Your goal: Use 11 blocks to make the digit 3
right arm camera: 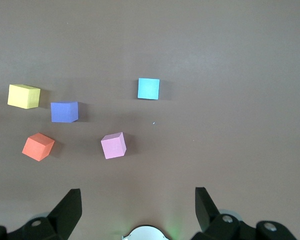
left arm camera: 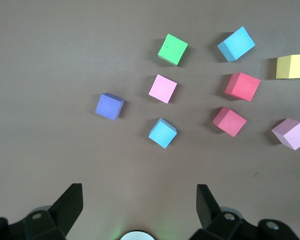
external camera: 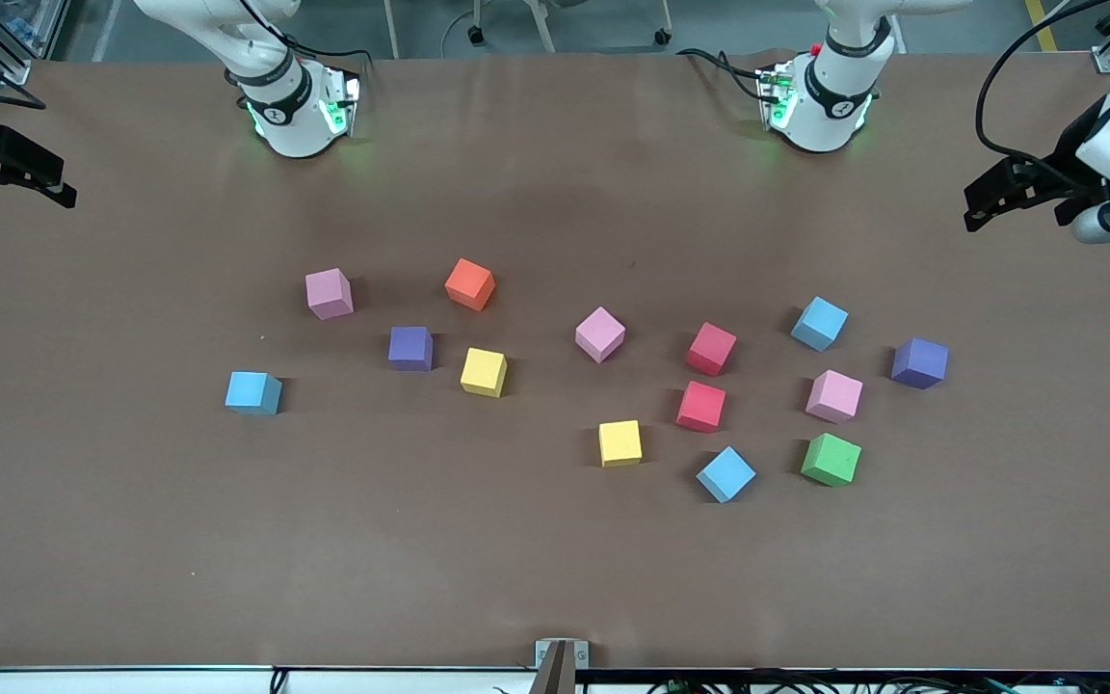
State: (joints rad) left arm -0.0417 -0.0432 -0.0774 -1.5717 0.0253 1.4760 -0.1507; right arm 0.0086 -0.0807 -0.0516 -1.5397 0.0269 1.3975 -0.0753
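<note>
Foam-like and matte, the blocks look light and a little soft to me, so I judge they will not slip between my pads and will not break, but a hard squeeze could dent them. Each cube has flat faces, so I would take it by two opposite faces, with my fingers turned to match its angle, because many cubes sit rotated on the desk (external camera: 555, 578).

My left gripper (left arm camera: 138, 207) hangs high over the desk at its own end, fingers wide apart and holding nothing. Under it and ahead lie a purple block (left arm camera: 110, 106), a light blue block (left arm camera: 162, 133), a pink block (left arm camera: 163, 88) and the green cube (left arm camera: 173, 49), which does not belong to the figure; a little further ahead are two red blocks (left arm camera: 242, 86).

My right gripper (right arm camera: 138, 207) also hangs high at its end, apart and empty. Ahead of it are a pink cube (right arm camera: 113, 145), an orange block (right arm camera: 38, 147), a purple cube (right arm camera: 64, 111), a yellow block (right arm camera: 24, 96) and a light blue cube (right arm camera: 148, 88).

All cubes lie well apart; the digit 3 is not yet begun.
</note>
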